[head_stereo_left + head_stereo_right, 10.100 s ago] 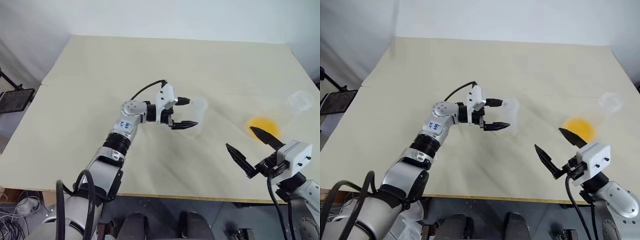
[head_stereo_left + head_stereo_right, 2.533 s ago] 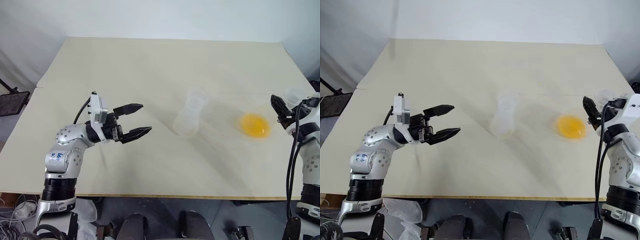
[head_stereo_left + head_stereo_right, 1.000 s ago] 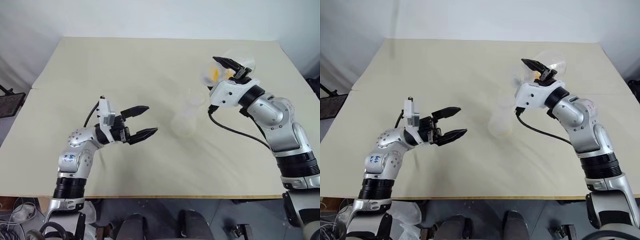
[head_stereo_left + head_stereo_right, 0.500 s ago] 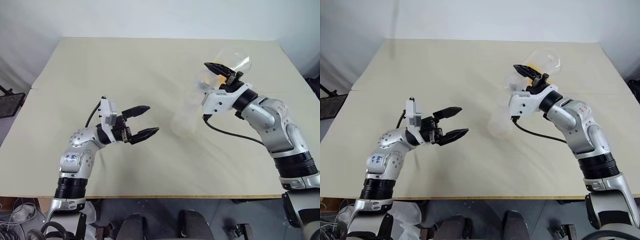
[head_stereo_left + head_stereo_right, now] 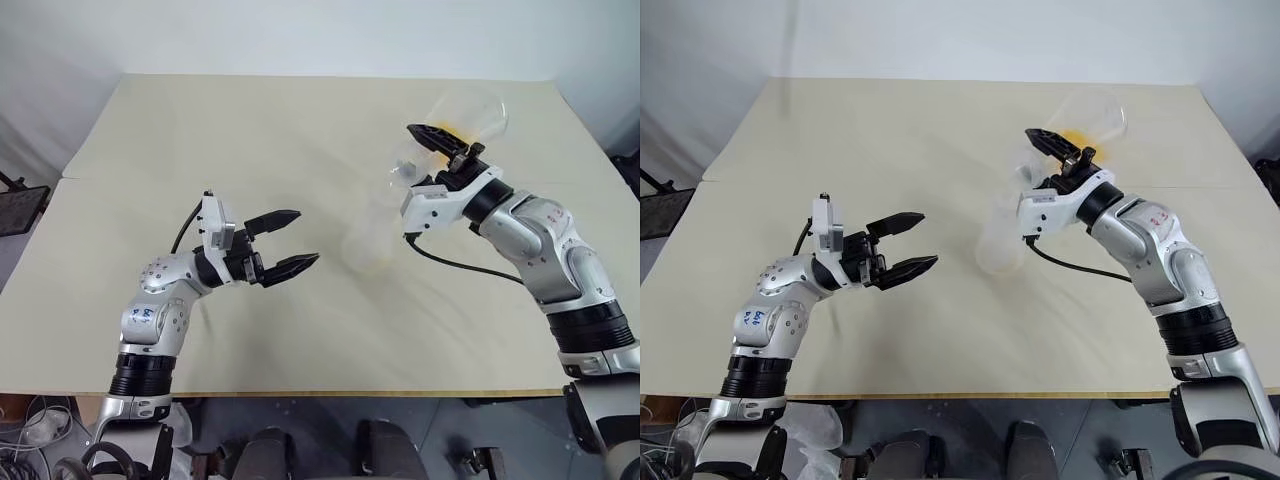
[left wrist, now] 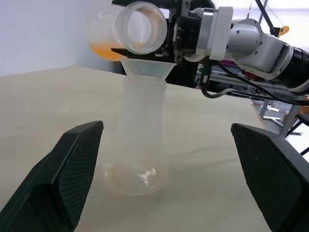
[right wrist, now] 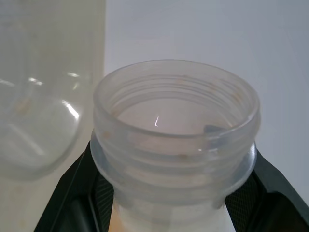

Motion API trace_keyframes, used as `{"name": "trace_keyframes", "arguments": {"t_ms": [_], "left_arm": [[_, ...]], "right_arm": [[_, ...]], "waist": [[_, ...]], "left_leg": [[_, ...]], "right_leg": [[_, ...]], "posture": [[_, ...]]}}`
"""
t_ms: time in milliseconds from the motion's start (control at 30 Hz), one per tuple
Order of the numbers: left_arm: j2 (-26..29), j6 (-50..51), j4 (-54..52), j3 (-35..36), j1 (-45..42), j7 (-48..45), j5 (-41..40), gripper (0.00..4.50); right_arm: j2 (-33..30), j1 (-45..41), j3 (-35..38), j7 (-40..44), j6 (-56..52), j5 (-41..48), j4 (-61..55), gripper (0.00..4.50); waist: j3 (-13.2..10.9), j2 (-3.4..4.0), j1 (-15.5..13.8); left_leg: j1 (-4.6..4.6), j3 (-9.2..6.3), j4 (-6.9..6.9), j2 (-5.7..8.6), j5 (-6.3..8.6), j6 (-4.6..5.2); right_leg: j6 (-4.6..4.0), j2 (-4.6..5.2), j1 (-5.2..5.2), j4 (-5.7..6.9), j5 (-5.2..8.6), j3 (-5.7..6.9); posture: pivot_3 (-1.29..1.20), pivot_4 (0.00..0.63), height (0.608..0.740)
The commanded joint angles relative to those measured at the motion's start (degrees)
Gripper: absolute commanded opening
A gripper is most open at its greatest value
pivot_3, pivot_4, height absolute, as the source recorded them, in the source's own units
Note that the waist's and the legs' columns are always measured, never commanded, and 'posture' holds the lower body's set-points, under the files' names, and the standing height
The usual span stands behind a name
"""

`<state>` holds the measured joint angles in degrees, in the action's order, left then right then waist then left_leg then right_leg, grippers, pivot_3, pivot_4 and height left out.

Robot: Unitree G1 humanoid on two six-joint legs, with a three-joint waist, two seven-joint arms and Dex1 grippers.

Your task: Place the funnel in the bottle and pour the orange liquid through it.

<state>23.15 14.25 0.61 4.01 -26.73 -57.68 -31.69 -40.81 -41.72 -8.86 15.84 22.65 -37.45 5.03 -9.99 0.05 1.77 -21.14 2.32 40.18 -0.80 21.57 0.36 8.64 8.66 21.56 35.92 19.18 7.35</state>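
Your head views blur bottle (image 5: pixel 372 232); left wrist view shows funnel (image 6: pixel 147 67) seated. Right gripper (image 5: pixel 447 150) clamps flask (image 6: pixel 130 31) holding orange liquid (image 6: pixel 107 50); left gripper (image 5: pixel 287 241) spread, empty.

Bright, even, diffuse light throughout; soft faint shadows on the table (image 5: pixel 250 140). Small glints on the bottle (image 6: pixel 142 140) base. Close threaded flask (image 7: pixel 176 140) neck slightly soft, background washed out. Left gripper (image 6: pixel 169 183) fingers sharp near.
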Motion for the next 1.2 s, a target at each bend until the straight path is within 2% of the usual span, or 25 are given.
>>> {"name": "trace_keyframes", "arguments": {"t_ms": [33,600,1200], "left_arm": [[-0.2,-0.4,-2.1,0.2,-1.1,0.2,-0.6,4.5],[-0.9,-0.9,-2.1,0.0,-1.3,0.7,-0.5,4.5],[-0.9,-0.9,-2.1,0.2,-1.4,0.8,-0.6,4.5]], "right_arm": [[-1.1,-1.6,0.8,-2.1,1.3,-1.3,-1.2,2.5],[-2.0,-1.9,0.9,-6.2,3.8,-7.0,-0.2,2.5],[-2.2,-2.0,0.8,-8.1,4.7,-9.0,0.1,2.5]], "waist": [[0.0,0.0,0.0],[0.0,0.0,0.0],[0.0,0.0,0.0]], "left_leg": [[0.0,0.0,0.0,0.0,0.0,0.0],[0.0,0.0,0.0,0.0,0.0,0.0],[-0.01,0.0,0.0,0.0,0.0,0.0]], "right_leg": [[0.0,0.0,0.0,0.0,0.0,0.0],[0.0,0.0,0.0,0.0,0.0,-0.01],[0.0,0.0,0.0,0.0,0.0,-0.01]], "posture": [[0.0,0.15,0.74],[0.0,0.15,0.74],[0.0,0.15,0.74]]}}
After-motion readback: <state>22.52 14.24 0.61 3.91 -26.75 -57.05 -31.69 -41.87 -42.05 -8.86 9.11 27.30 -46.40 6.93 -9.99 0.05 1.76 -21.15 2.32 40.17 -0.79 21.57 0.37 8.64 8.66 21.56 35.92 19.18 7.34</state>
